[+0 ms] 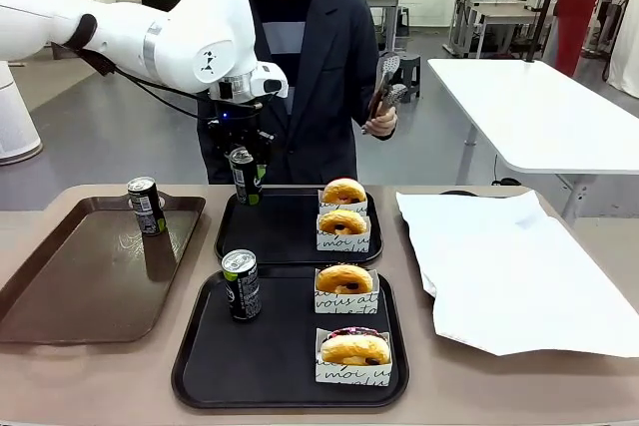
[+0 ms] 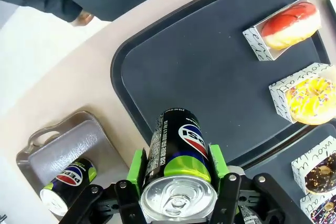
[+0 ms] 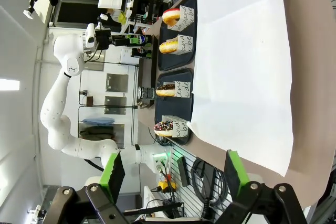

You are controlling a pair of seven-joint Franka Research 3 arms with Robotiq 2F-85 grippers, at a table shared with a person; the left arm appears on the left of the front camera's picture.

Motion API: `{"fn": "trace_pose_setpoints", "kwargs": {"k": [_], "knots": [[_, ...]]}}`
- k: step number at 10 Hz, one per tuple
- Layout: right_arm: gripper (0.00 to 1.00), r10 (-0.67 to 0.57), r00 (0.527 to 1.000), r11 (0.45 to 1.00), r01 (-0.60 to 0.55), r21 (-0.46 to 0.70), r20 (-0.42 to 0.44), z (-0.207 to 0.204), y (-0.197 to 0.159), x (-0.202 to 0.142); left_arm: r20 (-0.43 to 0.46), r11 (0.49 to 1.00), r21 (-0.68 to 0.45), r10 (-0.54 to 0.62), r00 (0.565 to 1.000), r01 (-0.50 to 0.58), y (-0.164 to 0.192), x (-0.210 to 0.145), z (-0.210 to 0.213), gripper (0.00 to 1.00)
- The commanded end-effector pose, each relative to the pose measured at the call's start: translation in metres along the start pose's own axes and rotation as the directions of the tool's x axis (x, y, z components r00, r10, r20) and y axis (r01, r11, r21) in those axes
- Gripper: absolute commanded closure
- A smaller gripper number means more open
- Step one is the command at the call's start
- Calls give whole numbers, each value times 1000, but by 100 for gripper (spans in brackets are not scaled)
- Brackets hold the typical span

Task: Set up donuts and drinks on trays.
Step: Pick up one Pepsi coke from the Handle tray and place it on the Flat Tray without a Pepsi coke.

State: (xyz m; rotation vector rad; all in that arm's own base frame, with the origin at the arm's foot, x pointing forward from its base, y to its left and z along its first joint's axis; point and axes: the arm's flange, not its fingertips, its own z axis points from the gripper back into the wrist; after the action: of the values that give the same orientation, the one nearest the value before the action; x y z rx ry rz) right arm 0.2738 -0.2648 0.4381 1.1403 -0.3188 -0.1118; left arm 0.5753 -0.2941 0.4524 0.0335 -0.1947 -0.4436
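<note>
Left gripper (image 2: 178, 182) — vertical, clamping can (image 2: 178, 150) above far tray (image 2: 210, 72).

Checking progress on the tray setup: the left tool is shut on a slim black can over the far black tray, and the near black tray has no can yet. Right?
Not quite. The left tool is shut on a slim black can over the far black tray, but the near black tray already has a slim black can standing on it, as the front view shows.

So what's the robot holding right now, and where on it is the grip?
The left pincer clamps a black can by its sides, just below the silver top. The right pincer is open and holds nothing.
</note>
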Motion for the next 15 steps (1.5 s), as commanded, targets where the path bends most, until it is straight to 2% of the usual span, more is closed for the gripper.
{"fn": "trace_pose_setpoints", "kwargs": {"k": [1,4,6,10,13,14,15], "knots": [[0,17,1000,1000,-18,26,18,0,1,1,11,1000,8,-4,1000,4,0,-2,8,42],[0,17,1000,1000,-18,26,18,0,1,1,1,1000,0,-2,1000,2,-1,0,1,42],[0,17,1000,1000,-18,26,18,0,1,1,9,998,-69,10,1000,-9,5,12,-25,42],[0,17,1000,1000,-18,26,18,0,1,1,-13,998,-64,23,1000,-23,10,27,-58,42],[0,17,1000,1000,-18,26,18,0,1,1,-24,998,-64,28,999,-30,13,30,-63,42],[0,17,1000,1000,-18,26,18,0,1,1,-30,997,-65,27,999,-29,13,30,-63,30],[0,17,1000,1000,-18,26,18,0,1,1,-38,997,-66,36,999,-38,14,30,-64,22]]}}
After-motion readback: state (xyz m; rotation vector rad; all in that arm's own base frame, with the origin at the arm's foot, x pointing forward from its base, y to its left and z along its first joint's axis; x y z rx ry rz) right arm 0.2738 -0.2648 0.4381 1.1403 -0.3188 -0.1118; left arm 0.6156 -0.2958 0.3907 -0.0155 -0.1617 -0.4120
